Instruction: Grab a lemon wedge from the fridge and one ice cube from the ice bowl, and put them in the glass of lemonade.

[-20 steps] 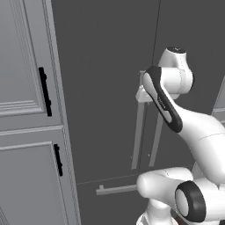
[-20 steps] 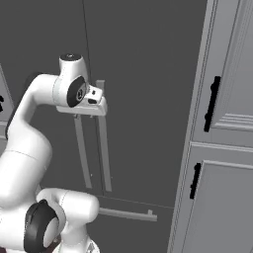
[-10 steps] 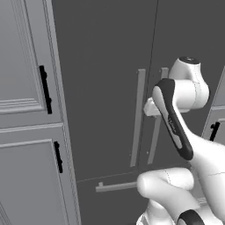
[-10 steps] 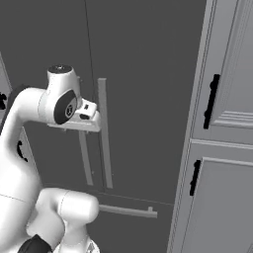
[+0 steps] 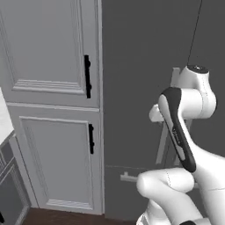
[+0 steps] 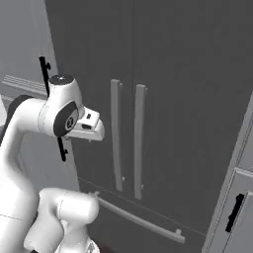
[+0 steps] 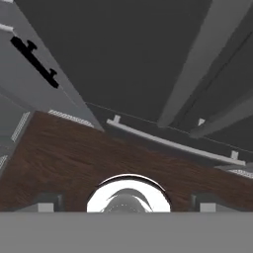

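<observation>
The fridge [image 6: 173,59] stands straight ahead, dark grey, with both doors shut and two long pale bar handles [image 6: 116,133] side by side. It also shows in the left base view [image 5: 140,66] and the hand view [image 7: 123,49]. My gripper [image 7: 127,202] is open, its fingertips [image 7: 47,201] far apart with nothing between them. The hand [image 6: 88,127] hangs left of the handles, clear of them, pointing down toward the floor. The lemon wedge, the ice cube, the ice bowl and the glass of lemonade are out of view.
Light grey panelled cabinets [image 5: 48,66] with black handles [image 5: 87,77] stand left of the fridge, and another cabinet [image 6: 237,212] stands to its right. A horizontal drawer bar [image 6: 143,220] runs low across the fridge. A brown wooden floor [image 7: 74,158] lies below.
The whole scene has slid to the right in both base views, so the camera has moved. My hand, earlier at the fridge handles, now hangs left of them. The jaws have spread wider.
</observation>
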Controlling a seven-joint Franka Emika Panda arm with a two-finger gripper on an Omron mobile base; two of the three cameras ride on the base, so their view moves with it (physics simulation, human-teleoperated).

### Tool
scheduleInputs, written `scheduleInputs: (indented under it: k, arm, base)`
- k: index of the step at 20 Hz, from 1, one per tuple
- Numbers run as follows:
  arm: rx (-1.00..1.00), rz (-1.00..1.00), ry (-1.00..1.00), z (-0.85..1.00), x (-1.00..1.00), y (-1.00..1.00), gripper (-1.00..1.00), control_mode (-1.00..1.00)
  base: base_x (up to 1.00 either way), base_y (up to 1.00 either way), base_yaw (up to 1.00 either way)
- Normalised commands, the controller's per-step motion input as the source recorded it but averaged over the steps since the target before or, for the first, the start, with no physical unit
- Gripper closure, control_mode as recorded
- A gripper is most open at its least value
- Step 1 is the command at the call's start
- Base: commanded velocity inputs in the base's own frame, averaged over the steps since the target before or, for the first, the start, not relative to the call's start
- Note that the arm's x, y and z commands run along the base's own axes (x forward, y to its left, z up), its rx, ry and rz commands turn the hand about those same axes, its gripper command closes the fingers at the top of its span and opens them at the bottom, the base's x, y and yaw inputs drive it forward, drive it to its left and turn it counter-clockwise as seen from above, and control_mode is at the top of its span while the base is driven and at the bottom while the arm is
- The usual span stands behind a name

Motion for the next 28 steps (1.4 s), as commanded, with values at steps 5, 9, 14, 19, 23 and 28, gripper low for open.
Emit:
scheduleInputs:
  k: [5,9,14,19,23,28]
  arm:
    - [0.0,0.0,0.0,0.0,0.0,0.0,-1.0,1.0]
    - [0.0,0.0,0.0,0.0,0.0,0.0,-1.0,1.0]
    - [0.0,0.0,0.0,0.0,0.0,0.0,-1.0,1.0]
    - [0.0,0.0,0.0,0.0,0.0,0.0,-1.0,1.0]
    - [0.0,0.0,0.0,0.0,0.0,0.0,-1.0,1.0]
    - [0.0,0.0,0.0,0.0,0.0,0.0,-1.0,1.0]
  base:
    - [0.41,0.2,0.83]
    - [0.54,0.2,0.8]
    - [0.56,0.19,0.76]
    - [0.13,0.09,0.7]
    - [-0.07,0.1,0.67]
    - [-0.25,0.14,0.64]
